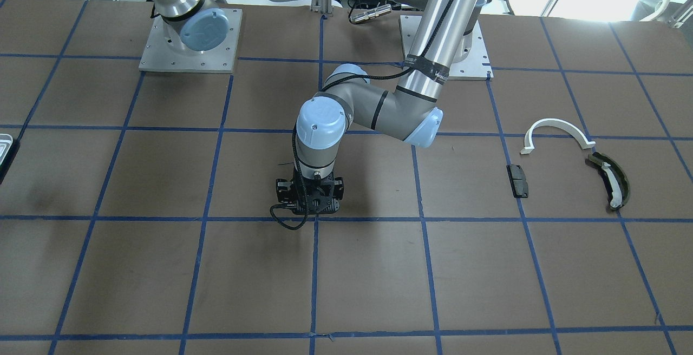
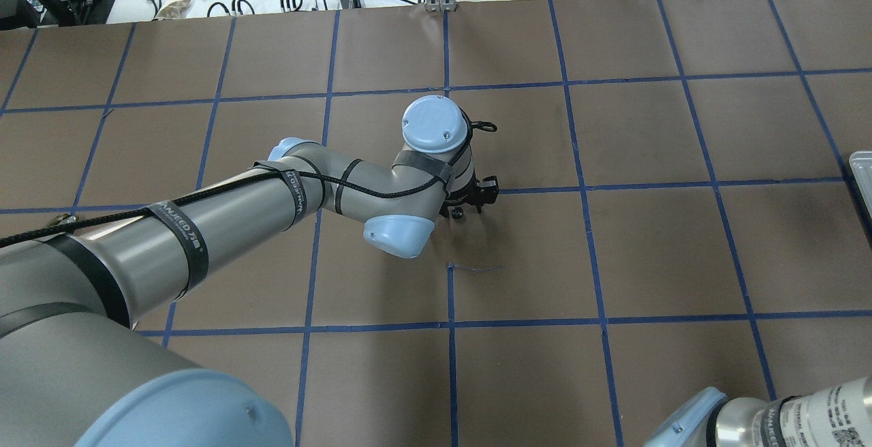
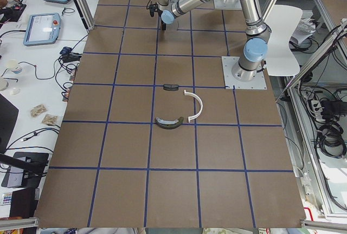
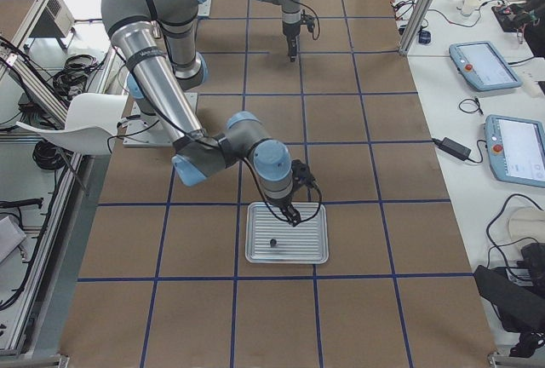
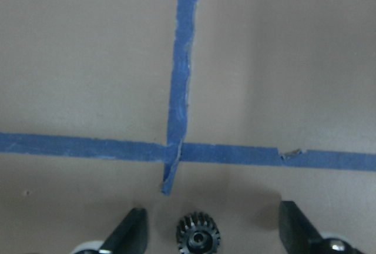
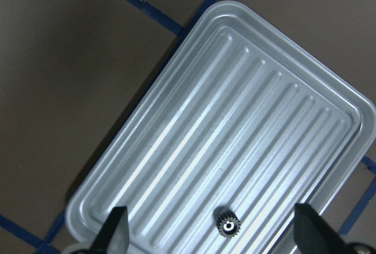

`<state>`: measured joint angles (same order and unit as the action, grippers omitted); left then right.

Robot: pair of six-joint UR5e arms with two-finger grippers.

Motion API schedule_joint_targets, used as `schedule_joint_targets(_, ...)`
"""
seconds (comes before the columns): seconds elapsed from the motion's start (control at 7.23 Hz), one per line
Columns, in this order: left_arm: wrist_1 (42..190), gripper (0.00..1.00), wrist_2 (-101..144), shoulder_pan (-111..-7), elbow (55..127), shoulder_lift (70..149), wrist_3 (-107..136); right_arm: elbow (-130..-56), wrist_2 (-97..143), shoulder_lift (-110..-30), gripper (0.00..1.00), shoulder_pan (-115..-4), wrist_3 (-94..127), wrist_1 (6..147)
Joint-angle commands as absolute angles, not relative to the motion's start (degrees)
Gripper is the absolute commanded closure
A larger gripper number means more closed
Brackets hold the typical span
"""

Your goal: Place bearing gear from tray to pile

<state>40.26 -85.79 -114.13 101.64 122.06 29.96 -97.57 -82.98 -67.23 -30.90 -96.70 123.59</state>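
Since two gears are in view, what matters is which one lies inside which jaws. The left gripper (image 1: 309, 199) hangs low over the middle of the tabletop (image 1: 162, 268) with its jaws spread wide. The gear on the tabletop (image 5: 198, 236) stands between the fingers (image 5: 132, 233), touching neither and nearer the one at the wrist view's left. It rests on a flat face with its bore pointing up. Being round, it offers no long axis to line up with, so a squeeze across its teeth looks workable from this angle.

The pile (image 3: 168, 122) lies well away on the left arm's own side of the tabletop. It is made up of a white half-ring (image 1: 557, 123), a small black block (image 1: 517, 181) and an olive curved piece (image 1: 614, 182) with a white strip. That makes the left arm clearly the nearer carrier.

The right gripper (image 4: 292, 215), its jaws also open and holding nothing, hovers over the tray (image 6: 205, 119). The gear in the tray (image 6: 227, 226) sits upright in a groove near one long rim, roughly centred between the fingers in the wrist view.

Both gears look like dark metal, finely toothed, with a paler hub. The tray is dull silvery metal, ribbed lengthwise, with rounded corners. The tabletop is matte brown paper gridded with blue tape (image 5: 182, 60), torn ragged at the crossing beside the gear.
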Motion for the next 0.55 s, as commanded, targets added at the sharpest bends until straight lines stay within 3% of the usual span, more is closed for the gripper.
schedule_joint_targets(0.0, 40.4, 0.83, -86.0, -114.0, 101.9, 121.9, 30.0, -92.0, -84.8, -57.2, 0.07, -28.9, -105.5, 125.2)
schedule_joint_targets(0.14, 41.0, 0.94, -86.0, -113.9, 101.6, 121.4, 30.0, -91.2, -88.3, -55.8, 0.17, -28.9, -104.9, 125.2)
schedule_joint_targets(0.42, 42.2, 0.95, -85.9, -112.9, 100.7, 120.2, 29.8, -92.8, -88.0, -55.9, 0.21, -29.0, -102.4, 124.3)
